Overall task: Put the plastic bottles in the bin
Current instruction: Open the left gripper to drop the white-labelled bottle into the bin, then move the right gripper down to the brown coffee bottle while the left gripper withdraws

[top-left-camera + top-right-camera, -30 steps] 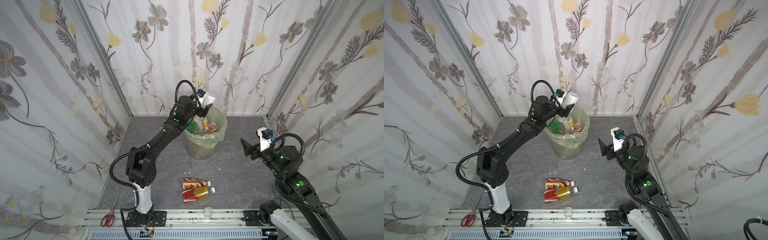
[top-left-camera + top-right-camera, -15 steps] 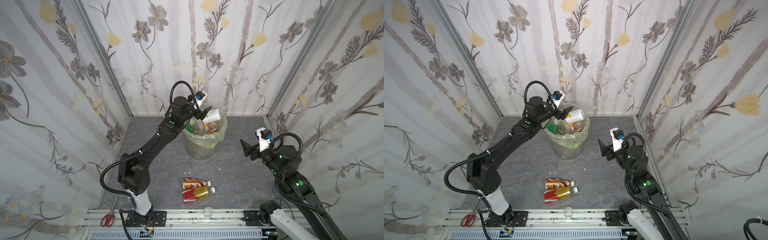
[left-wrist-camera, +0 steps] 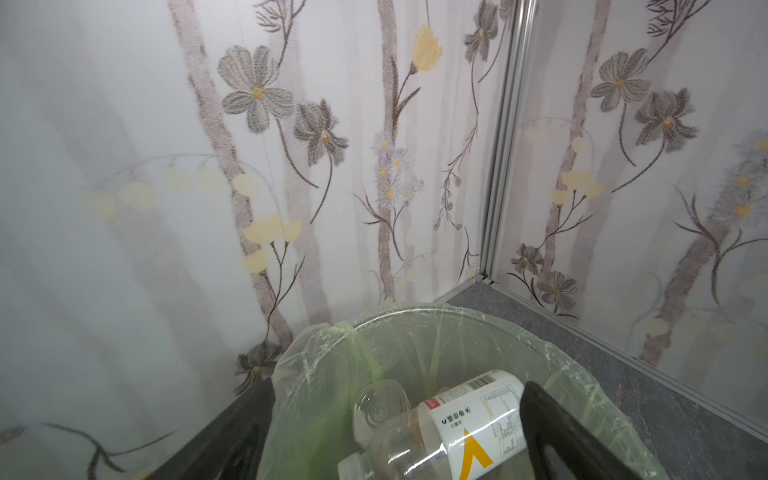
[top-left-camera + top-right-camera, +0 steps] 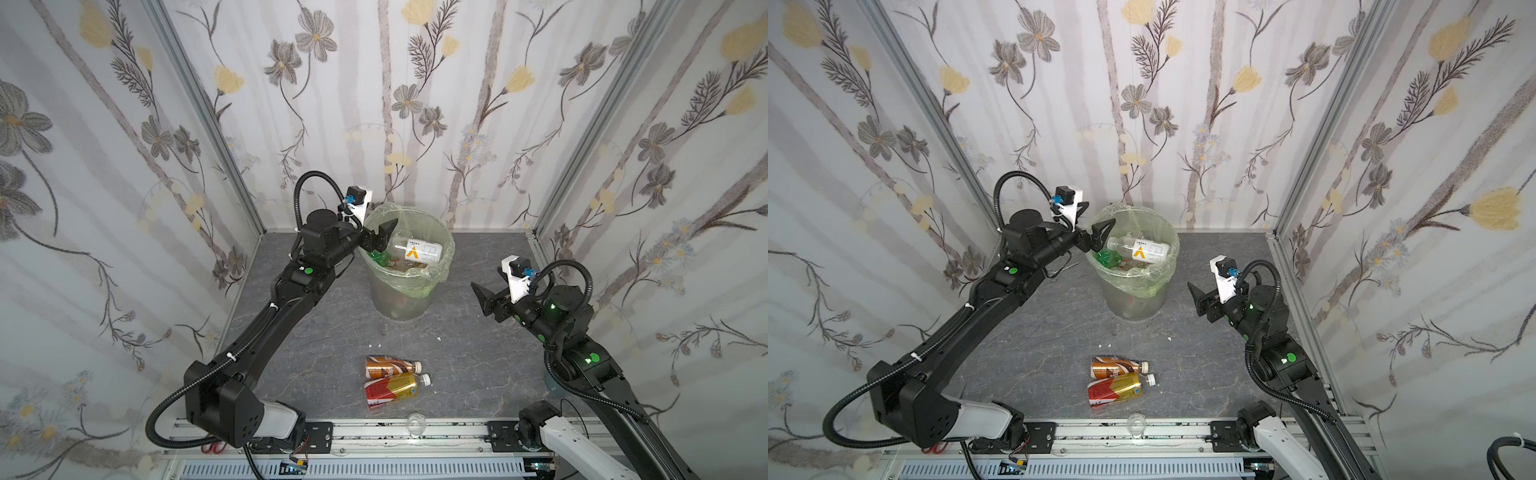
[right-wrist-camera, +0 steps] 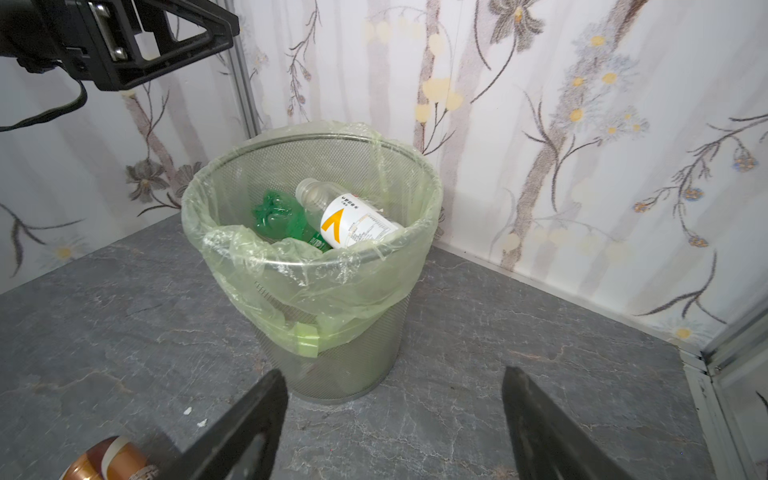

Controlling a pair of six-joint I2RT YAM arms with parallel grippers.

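The bin [image 4: 446, 245] [image 4: 1170, 237] stands at the back middle, lined with a green bag. On top of the bottles inside lies a clear one with a white, orange-marked label [image 4: 417, 252] [image 3: 473, 419] [image 5: 353, 222], beside a green bottle [image 4: 380, 258] [image 5: 278, 216]. My left gripper [image 4: 381, 232] [image 3: 395, 399] hangs open and empty over the bin's left rim. Two bottles lie side by side on the floor in front: a brown-orange one [image 4: 388, 367] [image 4: 1115, 367] and a red-gold one [image 4: 392, 387] [image 4: 1117, 390]. My right gripper [image 4: 484, 297] [image 5: 395, 386] is open and empty, above the floor to the right of the bin.
A small clear glass cup [image 4: 415, 424] [image 4: 1136, 424] sits at the front edge by the metal rail. Red-handled scissors [image 4: 214, 446] lie under the left arm's elbow. Flowered walls close in the back and both sides.
The left gripper let go of the white-labelled bottle, which dropped into the bin. The gripper drew back to the left rim, lower and open wider. The right arm barely moved.
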